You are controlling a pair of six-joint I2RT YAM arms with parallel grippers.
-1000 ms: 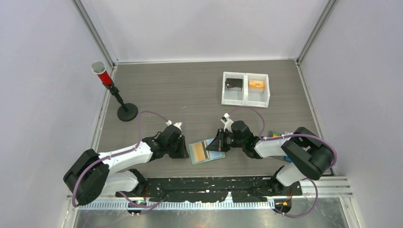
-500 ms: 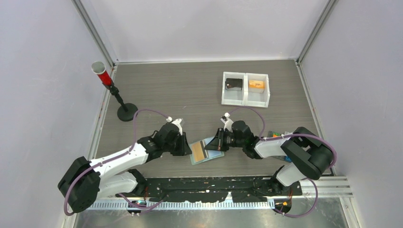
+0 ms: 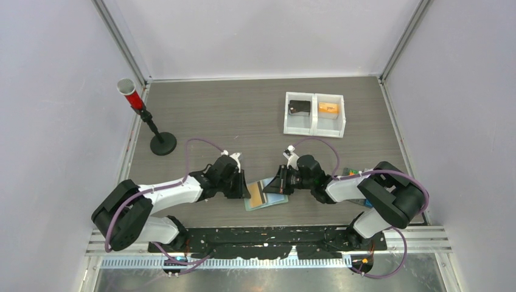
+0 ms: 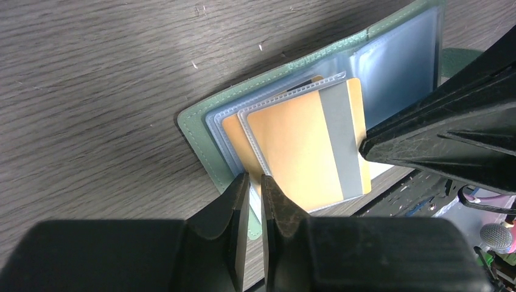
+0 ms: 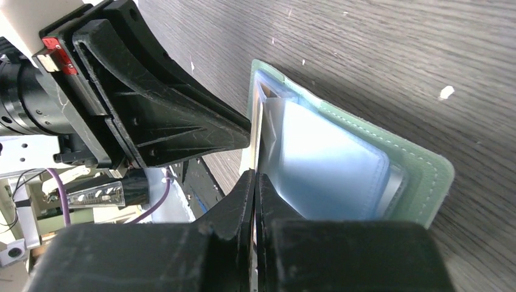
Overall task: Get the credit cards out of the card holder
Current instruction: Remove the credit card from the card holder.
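The flat bifold card holder (image 4: 204, 140) is sage green, with pale stitching dotted along its edge; its clear plastic inner pockets (image 4: 395, 61) look pale blue-grey; the thin rectangular credit card (image 4: 295, 146) uppermost in them is orange-tan with a grey stripe (image 4: 341, 137) down one side; the table (image 3: 231, 115) is dark grey-brown with fine wood grain; the left gripper (image 4: 254, 182) and right gripper (image 5: 254, 179) are matt black; the robot arms (image 3: 173, 193) are white with black joints and purple cables (image 3: 198, 140); the small two-compartment plastic tray (image 3: 314, 114) is white, holding one black piece (image 3: 299, 107) and one orange piece (image 3: 329, 108).
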